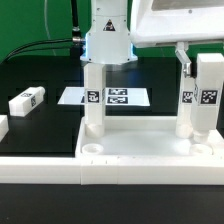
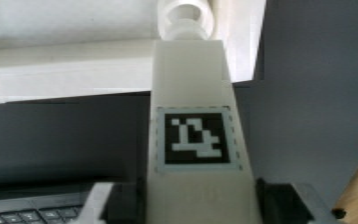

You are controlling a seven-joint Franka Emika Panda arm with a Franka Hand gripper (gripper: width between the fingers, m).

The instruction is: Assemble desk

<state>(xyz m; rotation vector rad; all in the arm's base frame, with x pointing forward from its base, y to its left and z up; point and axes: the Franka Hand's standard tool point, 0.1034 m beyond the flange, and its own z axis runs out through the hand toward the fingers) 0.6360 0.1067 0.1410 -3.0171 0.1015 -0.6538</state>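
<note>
Black table underlies the tabletop slab (image 1: 140,152), at whose corner on the exterior view's right a leg (image 1: 93,105) (image 1: 96,66) stands upright, long axis vertical, clamped from directly above by the gripper.

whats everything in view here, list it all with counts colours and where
tabletop: one, white, flat on the table
held leg: one, white, tagged, upright on the tabletop's corner at the exterior view's right
standing legs: seemingly two, white, tagged, upright at the tabletop's left and right ends in the exterior view
loose leg: one, white, tagged, lying on the table, exterior view's left
marker board: one, white, flat behind the tabletop
border bar: at least one, white, front edge
table: one, black
arm: one, white, above the held leg
gripper: one, closed on the held leg's top
</note>
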